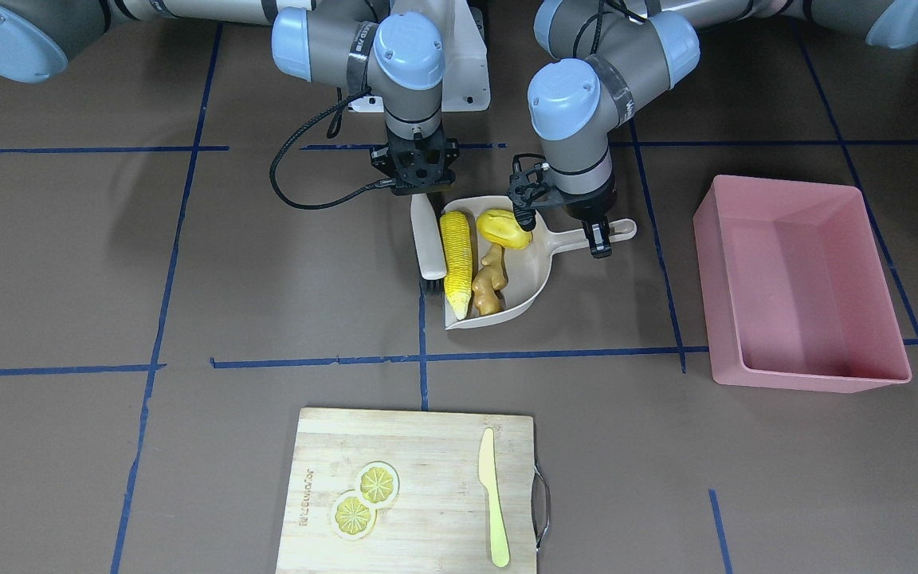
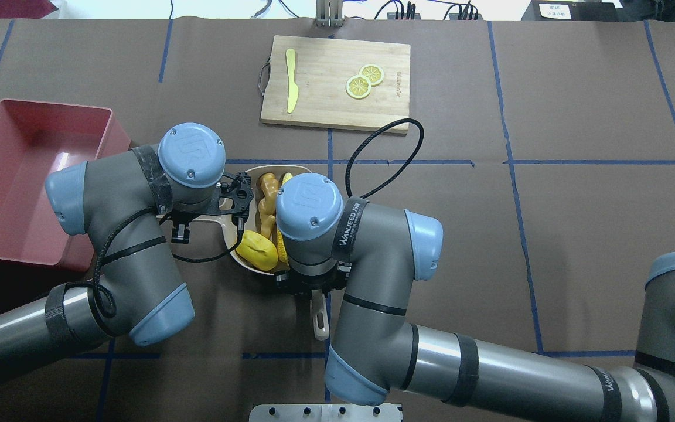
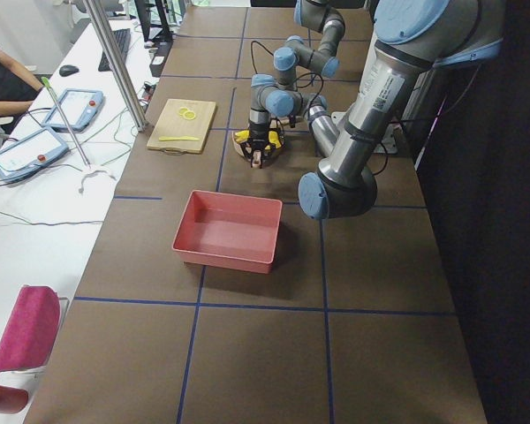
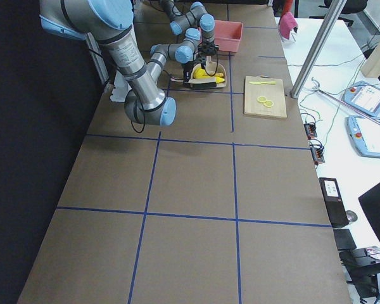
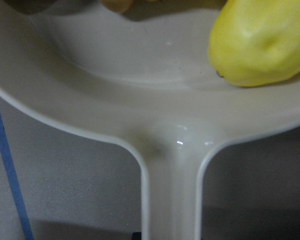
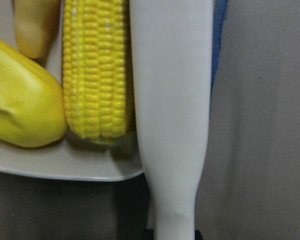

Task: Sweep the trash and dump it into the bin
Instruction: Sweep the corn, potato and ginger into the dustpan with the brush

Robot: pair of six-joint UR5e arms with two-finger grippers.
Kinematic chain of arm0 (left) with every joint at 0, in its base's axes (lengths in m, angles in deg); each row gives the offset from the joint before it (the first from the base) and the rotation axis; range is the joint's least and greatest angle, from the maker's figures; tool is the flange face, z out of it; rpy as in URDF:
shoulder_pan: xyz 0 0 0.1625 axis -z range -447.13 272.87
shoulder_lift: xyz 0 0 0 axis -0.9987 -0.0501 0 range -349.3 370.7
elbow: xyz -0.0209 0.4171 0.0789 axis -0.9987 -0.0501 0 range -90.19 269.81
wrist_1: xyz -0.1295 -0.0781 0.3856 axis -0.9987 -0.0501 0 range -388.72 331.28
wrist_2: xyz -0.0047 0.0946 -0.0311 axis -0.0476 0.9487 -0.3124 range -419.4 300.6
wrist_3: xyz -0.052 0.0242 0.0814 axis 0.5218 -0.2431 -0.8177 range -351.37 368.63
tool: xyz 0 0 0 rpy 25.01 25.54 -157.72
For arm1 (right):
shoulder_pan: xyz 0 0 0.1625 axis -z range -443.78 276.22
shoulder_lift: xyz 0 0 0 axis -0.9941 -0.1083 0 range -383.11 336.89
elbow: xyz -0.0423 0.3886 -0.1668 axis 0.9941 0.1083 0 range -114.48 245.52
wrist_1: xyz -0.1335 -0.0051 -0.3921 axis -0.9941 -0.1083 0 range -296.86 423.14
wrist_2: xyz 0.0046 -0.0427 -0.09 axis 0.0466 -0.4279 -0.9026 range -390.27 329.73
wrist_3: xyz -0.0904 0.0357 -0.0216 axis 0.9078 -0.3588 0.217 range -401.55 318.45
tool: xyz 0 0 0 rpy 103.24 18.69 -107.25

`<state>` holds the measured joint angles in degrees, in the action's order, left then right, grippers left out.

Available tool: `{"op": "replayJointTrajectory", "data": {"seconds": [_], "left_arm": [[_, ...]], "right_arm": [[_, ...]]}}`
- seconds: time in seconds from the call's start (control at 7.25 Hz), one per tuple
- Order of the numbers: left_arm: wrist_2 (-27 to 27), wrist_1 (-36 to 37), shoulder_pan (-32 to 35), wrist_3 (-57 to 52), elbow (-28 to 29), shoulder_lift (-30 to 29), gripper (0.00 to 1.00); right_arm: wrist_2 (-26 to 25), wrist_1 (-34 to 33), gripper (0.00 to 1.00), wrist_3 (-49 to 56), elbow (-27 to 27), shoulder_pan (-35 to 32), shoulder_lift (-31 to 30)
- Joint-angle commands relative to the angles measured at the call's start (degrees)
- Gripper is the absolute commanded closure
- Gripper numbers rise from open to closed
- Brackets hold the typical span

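The corn cob, the rounded yellow lump and the tan ginger root all lie inside the beige dustpan at mid-table. My left gripper is shut on the dustpan's handle. My right gripper is shut on a white brush, which lies along the dustpan's open side next to the corn. The pink bin stands empty on my left, apart from the dustpan, and also shows in the overhead view.
A wooden cutting board sits at the far side of the table with two lemon slices and a pale yellow-green knife. Blue tape lines cross the brown table. The two wrists stand close together over the dustpan.
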<state>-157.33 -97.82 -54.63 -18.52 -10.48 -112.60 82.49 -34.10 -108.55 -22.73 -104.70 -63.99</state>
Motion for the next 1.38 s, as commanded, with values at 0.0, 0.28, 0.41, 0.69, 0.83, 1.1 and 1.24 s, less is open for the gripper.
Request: {"op": "replayJointTrajectory", "data": {"seconds": [0.0, 0.28, 0.41, 0.69, 0.83, 1.1, 1.24], "left_arm": [[-0.24, -0.15, -0.06, -0.17, 0.36, 0.07, 0.98], [-0.51, -0.50, -0.06, -0.44, 0.36, 0.34, 0.98], [-0.68, -1.73, -0.06, -0.79, 0.45, 0.77, 0.98], [-5.57, -5.85, -0.06, -0.79, 0.63, 2.70, 0.98], [-7.00, -7.52, 0.03, -0.79, 0.71, 3.23, 0.98], [-11.04, -8.24, 0.46, -0.62, 0.80, 3.41, 0.98], [-12.19, -8.24, 0.90, -0.44, 0.80, 3.41, 0.98]], "right_arm": [[0.00, 0.03, 1.00, 0.12, 2.56, 0.09, 2.65], [0.17, -0.06, 1.00, 0.21, 1.86, -0.52, 2.56], [0.52, -0.06, 1.00, 0.21, 0.46, -0.96, 1.78], [0.88, -0.41, 1.00, 0.21, -0.87, -1.76, 1.33], [0.79, -0.41, 1.00, 0.21, -0.87, -1.93, 1.24], [0.96, -0.50, 1.00, 0.21, -2.00, -2.63, 1.15], [1.32, -0.50, 1.00, 0.21, -5.58, -3.86, 0.02]]}}
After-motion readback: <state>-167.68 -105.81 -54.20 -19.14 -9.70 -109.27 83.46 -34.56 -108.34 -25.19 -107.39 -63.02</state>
